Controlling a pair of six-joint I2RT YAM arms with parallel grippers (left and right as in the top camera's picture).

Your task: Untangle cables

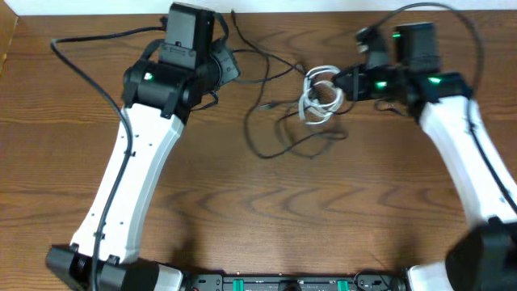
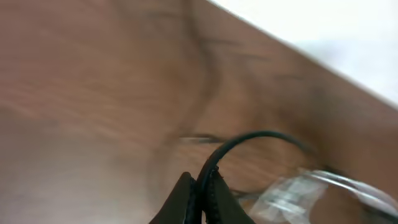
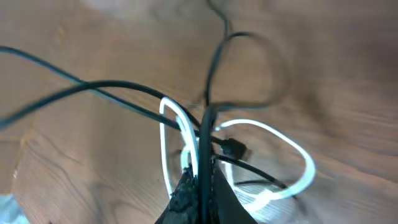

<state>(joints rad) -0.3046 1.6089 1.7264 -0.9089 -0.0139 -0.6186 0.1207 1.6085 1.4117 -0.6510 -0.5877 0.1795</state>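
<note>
Right wrist view: right gripper [image 3: 202, 182] shut tight on a black cable [image 3: 210, 93] crossing the white cable [image 1: 308, 105] at the far side, left gripper [image 2: 202, 186] pinching a black cord [image 2: 249, 135], so next they should pull apart slowly.

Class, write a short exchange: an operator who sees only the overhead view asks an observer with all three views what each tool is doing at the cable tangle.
Operator: From overhead, the left wrist hides its tool. Is it holding anything?
Observer: Yes. The left tool is shut on a black cord that arcs up from its tips.
Operator: And the right tool?
Observer: The right tool is also shut on a black cord, gripped where it crosses the white cord loop. I cannot tell whether it is the same cord.
</note>
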